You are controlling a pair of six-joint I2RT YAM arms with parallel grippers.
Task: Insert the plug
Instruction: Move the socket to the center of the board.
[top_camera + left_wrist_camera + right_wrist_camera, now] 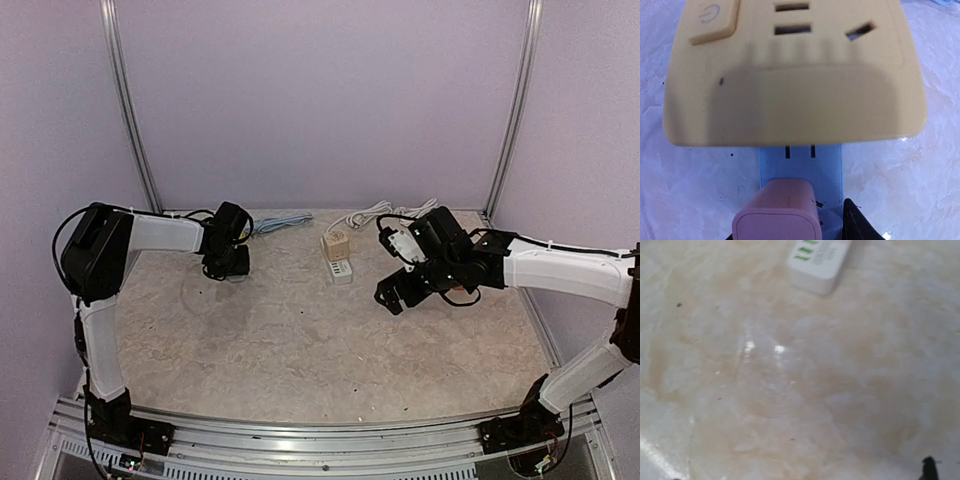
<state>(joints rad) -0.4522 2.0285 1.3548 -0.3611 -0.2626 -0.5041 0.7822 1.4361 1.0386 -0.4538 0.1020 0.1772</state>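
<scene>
A pink plug stands on a blue power strip, just below a pair of free slots. My left gripper straddles the plug. Its right finger is apart from the plug, with blue strip showing in the gap, so it looks open. A cream-yellow socket block with a power button lies across the strip's far end. In the top view my left gripper is at the back left and hides the plug. My right gripper is open and empty over bare table.
A white power strip with green marks and a beige cube socket sit at the back centre. White cables and a blue cable run along the back wall.
</scene>
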